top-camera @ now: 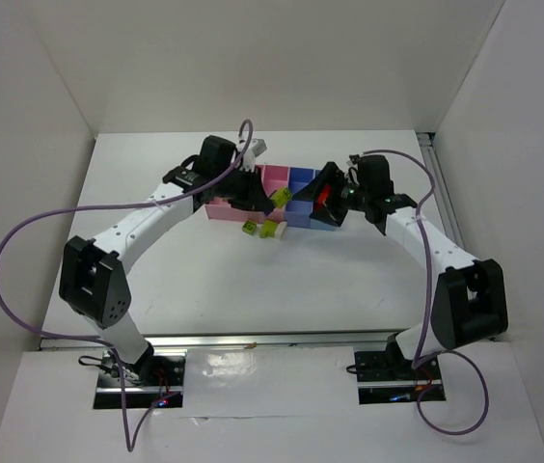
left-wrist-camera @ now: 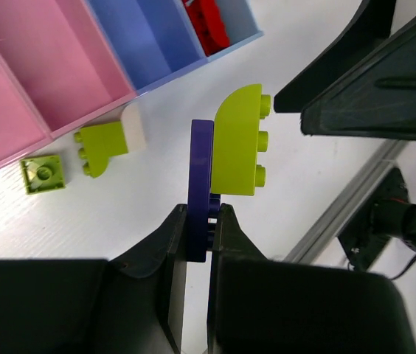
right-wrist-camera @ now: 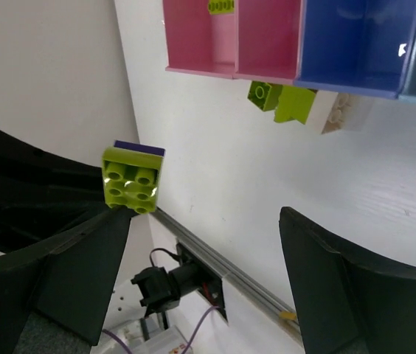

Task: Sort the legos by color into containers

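Your left gripper (left-wrist-camera: 204, 215) holds a thin dark blue lego (left-wrist-camera: 200, 158) on its edge. Its fingers (left-wrist-camera: 231, 236) are squeezed tight on it from both sides. A yellow-green lego (left-wrist-camera: 237, 144) with one round corner is stuck to the side of the blue one. The pair hangs above the white desk (top-camera: 253, 289), just on the near side of the containers (top-camera: 277, 178).

The containers sit in a row close to the middle of the far edge. The pink ones are toward the left edge and the light blue ones toward the right edge. A red lego (left-wrist-camera: 206, 22) lies in the end blue one.

By the containers' near wall lie a small square green lego (left-wrist-camera: 43, 173) and a second green lego (left-wrist-camera: 103, 144) touching a whitish lego (left-wrist-camera: 136, 127).

Your right gripper (right-wrist-camera: 208, 217) hangs at the blue end. Its fingers (right-wrist-camera: 341, 287) are wide apart and touch nothing. It is just beside the held pair, so room there is tight. The desk opens wide toward the near edge.

The arms cover parts of the containers in the top view. A small pale thing (top-camera: 258, 148) by the far edge is too small to tell.
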### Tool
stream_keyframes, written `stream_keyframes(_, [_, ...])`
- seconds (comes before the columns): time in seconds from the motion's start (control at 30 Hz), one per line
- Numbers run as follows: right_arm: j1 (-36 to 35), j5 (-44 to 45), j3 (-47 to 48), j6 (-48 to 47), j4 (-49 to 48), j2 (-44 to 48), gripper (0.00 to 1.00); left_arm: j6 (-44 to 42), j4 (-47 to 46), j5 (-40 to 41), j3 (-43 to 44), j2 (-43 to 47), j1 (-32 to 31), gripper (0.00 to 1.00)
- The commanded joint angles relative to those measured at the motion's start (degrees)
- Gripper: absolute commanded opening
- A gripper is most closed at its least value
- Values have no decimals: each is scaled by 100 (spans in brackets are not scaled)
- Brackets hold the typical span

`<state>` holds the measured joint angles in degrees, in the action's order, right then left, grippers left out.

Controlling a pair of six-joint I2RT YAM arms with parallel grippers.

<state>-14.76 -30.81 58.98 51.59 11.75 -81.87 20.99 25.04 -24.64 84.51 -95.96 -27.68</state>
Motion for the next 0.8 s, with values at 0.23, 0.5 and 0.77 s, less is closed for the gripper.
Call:
stream_keyframes(0.23, [-97, -487, 421, 571, -938, -251, 88, -227, 168, 997, 162, 227, -282, 0])
stream_keyframes(0.5, [-351, -813, 833, 546, -886, -716, 88, -280, 230, 1269, 285, 227, -449, 0])
stream_keyframes(0.77, [-536, -760, 826, 483, -867, -840, 70, -333, 230, 1339, 285, 227, -501, 0])
